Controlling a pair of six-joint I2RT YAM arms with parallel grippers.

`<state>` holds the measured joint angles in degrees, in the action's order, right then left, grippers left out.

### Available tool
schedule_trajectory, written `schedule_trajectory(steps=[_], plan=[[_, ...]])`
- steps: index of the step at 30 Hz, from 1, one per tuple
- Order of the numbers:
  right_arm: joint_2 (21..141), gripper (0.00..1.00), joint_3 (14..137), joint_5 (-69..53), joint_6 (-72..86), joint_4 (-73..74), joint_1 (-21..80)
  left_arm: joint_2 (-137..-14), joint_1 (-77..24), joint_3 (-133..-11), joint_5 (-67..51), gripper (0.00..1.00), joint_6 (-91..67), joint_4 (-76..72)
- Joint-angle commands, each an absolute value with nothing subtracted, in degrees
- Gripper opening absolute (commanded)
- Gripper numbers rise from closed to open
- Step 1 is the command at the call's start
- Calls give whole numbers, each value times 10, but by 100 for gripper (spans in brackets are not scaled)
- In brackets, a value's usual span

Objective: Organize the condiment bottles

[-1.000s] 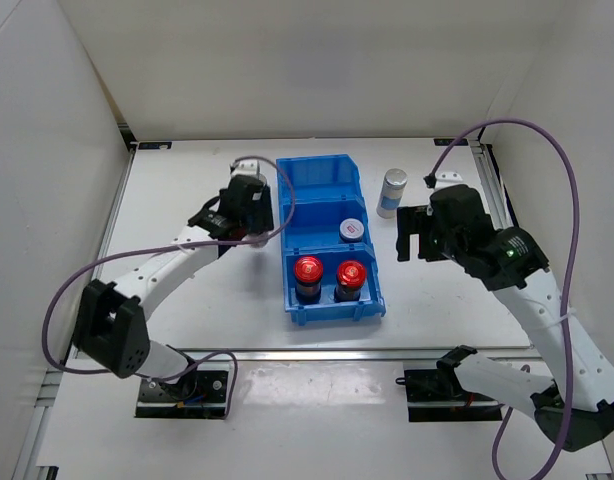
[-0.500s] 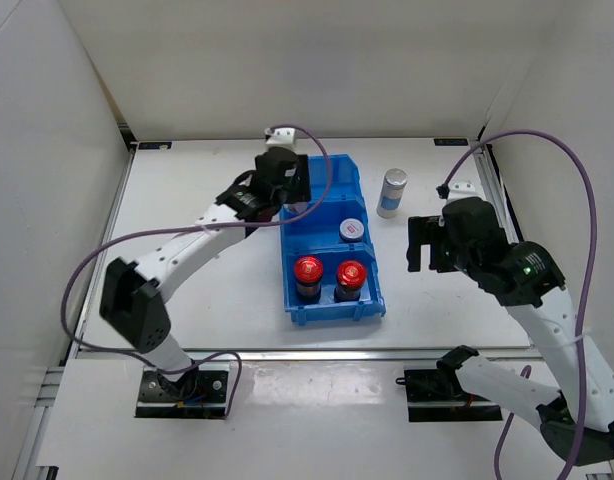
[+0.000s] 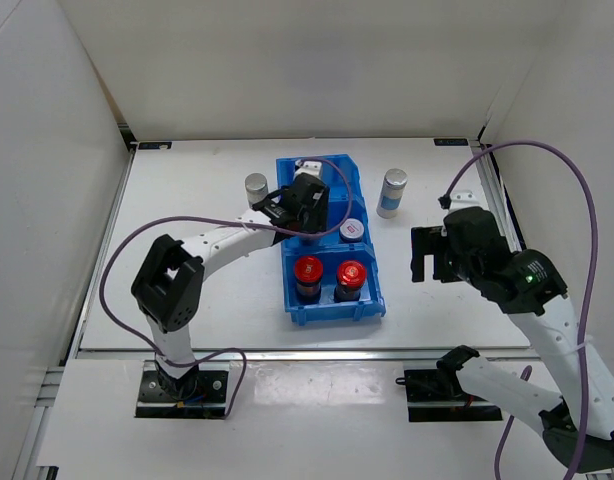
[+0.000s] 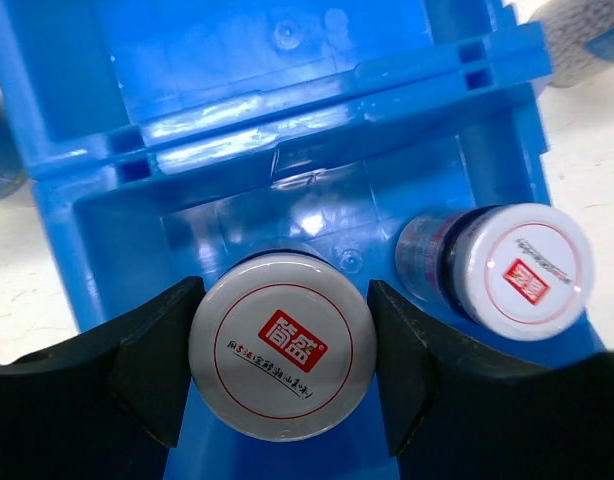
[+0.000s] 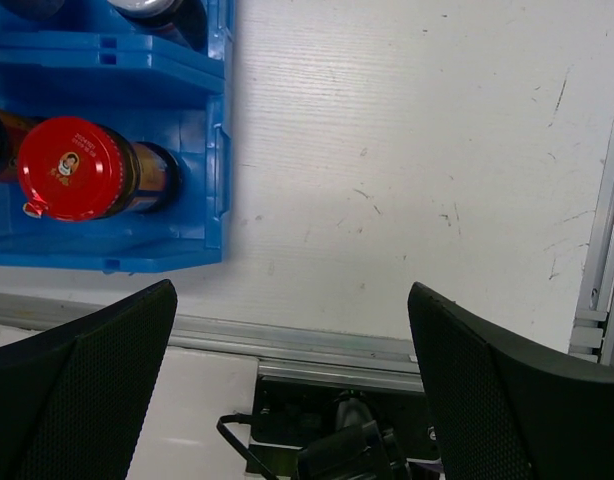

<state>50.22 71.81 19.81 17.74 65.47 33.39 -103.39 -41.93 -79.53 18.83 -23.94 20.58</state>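
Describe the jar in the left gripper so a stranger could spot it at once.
Find the blue three-compartment bin at the table's centre. Its middle compartment holds two short silver-lidded jars with red square logos. The one meant is the left jar, clamped between the left gripper's black fingers; its neighbour stands free.

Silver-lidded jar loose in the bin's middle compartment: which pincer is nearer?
Left. The left pincer sits right beside the jar in that compartment, clamped on a second jar. The right pincer hangs open outside the bin's right wall.
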Motion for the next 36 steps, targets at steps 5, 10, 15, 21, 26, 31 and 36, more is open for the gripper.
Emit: schedule_trajectory(steps=[5, 10, 15, 21, 26, 31, 36], plan=[[487, 100, 700, 189, 192, 658, 330, -1051, -418, -811, 182, 43, -246, 164], [497, 100, 700, 184, 213, 658, 330, -1070, -418, -811, 182, 69, -246, 170], [536, 100, 668, 120, 280, 633, 330, -1064, -418, -822, 187, 100, -252, 180], [569, 100, 575, 70, 329, 545, 330, -994, -418, -859, 205, 100, -247, 236], [623, 89, 519, 33, 346, 466, 324, -874, -424, -835, 193, 100, -247, 242], [656, 85, 473, 20, 352, 417, 316, -740, -424, -791, 203, 100, -205, 270], [692, 80, 437, -15, 352, 367, 299, -619, -392, -687, 245, 100, -168, 276]])
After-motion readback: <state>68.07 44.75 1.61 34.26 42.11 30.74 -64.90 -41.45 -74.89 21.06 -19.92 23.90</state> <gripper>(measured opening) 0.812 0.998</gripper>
